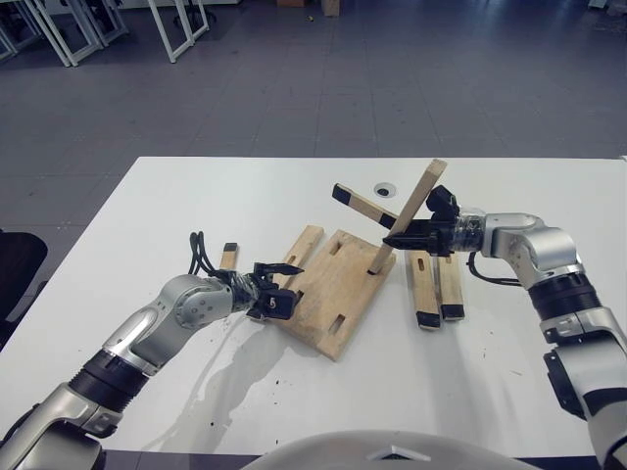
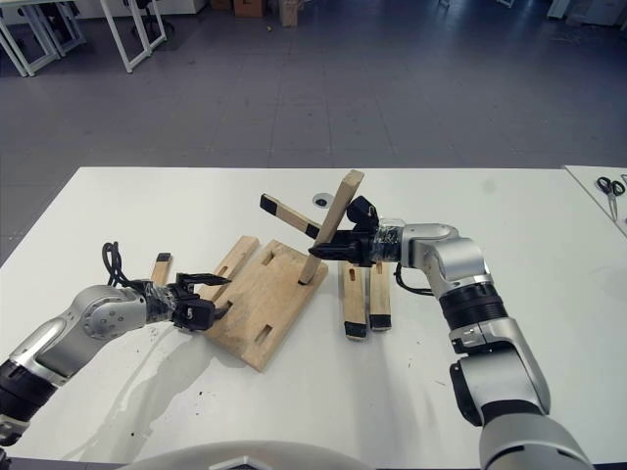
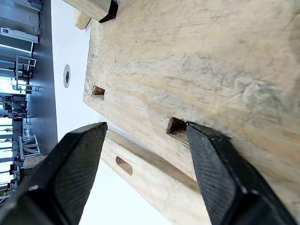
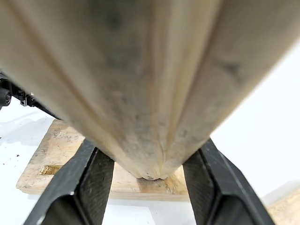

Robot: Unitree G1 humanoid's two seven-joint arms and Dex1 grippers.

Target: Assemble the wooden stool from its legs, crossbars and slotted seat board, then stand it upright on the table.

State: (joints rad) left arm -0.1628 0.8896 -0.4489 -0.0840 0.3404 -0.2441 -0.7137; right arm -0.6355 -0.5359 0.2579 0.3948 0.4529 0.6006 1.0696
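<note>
The slotted seat board [image 1: 338,294] lies flat on the white table [image 1: 176,206], its left edge beside a slotted crossbar [image 1: 306,243]. My left gripper [image 1: 282,289] is open at the board's left edge, its fingers [image 3: 75,178] on either side of the board's [image 3: 211,56] edge and a slot. My right gripper [image 1: 394,240] is shut on a wooden leg [image 1: 416,206], which stands tilted with its lower end on the board near a slot. A black-tipped crossbar [image 1: 358,201] sticks out from that leg to the left. In the right wrist view the leg [image 4: 140,70] sits between the pads [image 4: 89,187].
Two more black-tipped legs [image 1: 436,286] lie side by side on the table right of the board, under my right arm. A short wooden piece [image 1: 228,257] lies behind my left gripper. A round cable hole [image 1: 384,188] is at the table's back. Scissors [image 2: 612,184] lie far right.
</note>
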